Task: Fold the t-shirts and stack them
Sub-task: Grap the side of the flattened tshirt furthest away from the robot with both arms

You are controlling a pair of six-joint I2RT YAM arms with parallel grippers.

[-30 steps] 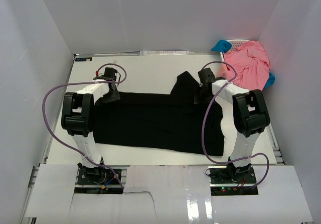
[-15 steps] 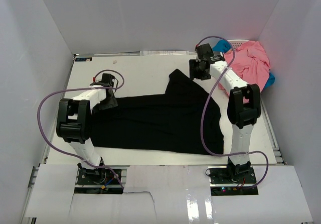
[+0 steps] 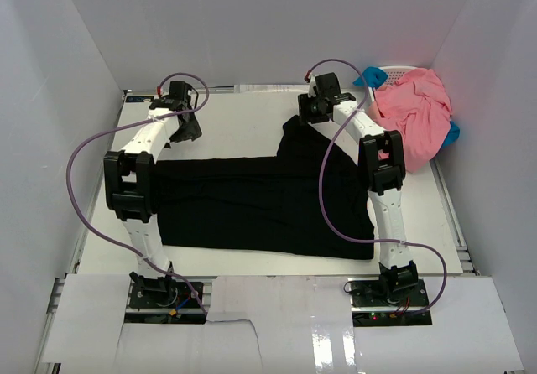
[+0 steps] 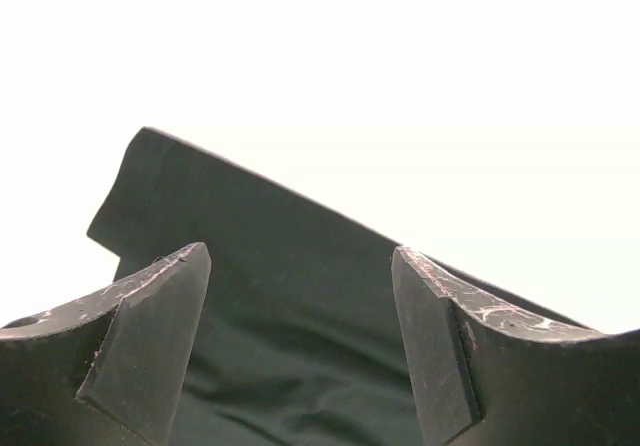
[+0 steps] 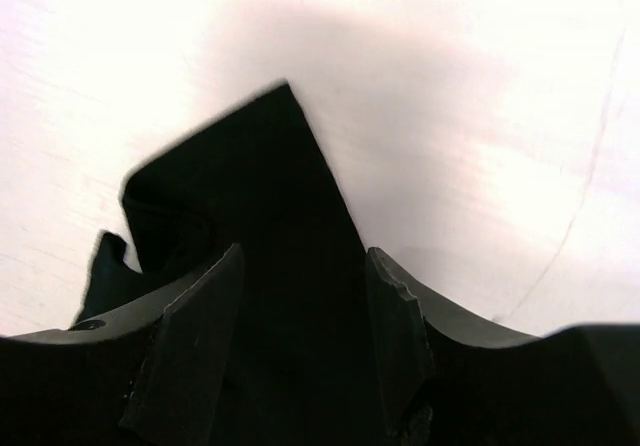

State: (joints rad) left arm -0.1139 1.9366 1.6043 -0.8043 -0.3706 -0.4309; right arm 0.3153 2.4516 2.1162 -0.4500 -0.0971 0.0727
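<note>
Tools both hang open and empty: left tool [image 4: 300, 256] wide at 10 o'clock, right tool [image 5: 302, 256] half-spread at 1 o'clock, over the peaked corner of the black t-shirt [image 3: 252, 210], which lies flat on the counter [image 3: 243, 118]. I'd pinch far edges squarely, lifting together.

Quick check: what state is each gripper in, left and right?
Left gripper: open, holding nothing.
Right gripper: open, jaws apart over the black t-shirt.

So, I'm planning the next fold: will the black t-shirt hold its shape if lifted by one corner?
Probably not: the black t-shirt lies flat with soft wrinkles, so it would likely droop. Pushed, it would probably bunch rather than slide whole; its far sleeve sits rumpled.
</note>
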